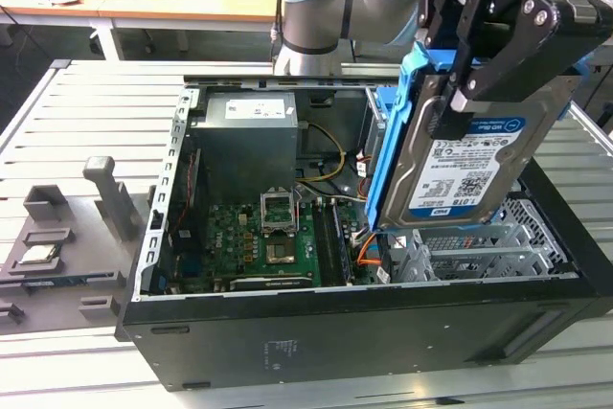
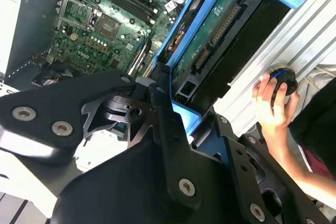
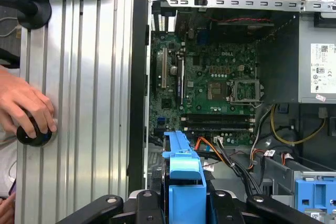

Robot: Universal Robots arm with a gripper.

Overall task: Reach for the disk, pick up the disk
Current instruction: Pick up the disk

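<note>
Slatted metal table (image 1: 86,93) carries open computer case (image 1: 364,332); above it, gripper (image 1: 460,93) clamped on disk (image 1: 469,155), lifted clear.

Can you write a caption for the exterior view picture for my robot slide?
The black gripper holds the silver-grey hard disk with its blue rail frame lifted above the open black computer case.

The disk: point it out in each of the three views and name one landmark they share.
Exterior view: the disk hangs label-side out, clamped in the hand above the open computer case, at the exterior view's right.
Second wrist view: its circuit-board underside and blue rail run up from the hand's black links.
First wrist view: its blue rail end sticks up between the hand's links.
Shared landmark: the green motherboard.
</note>
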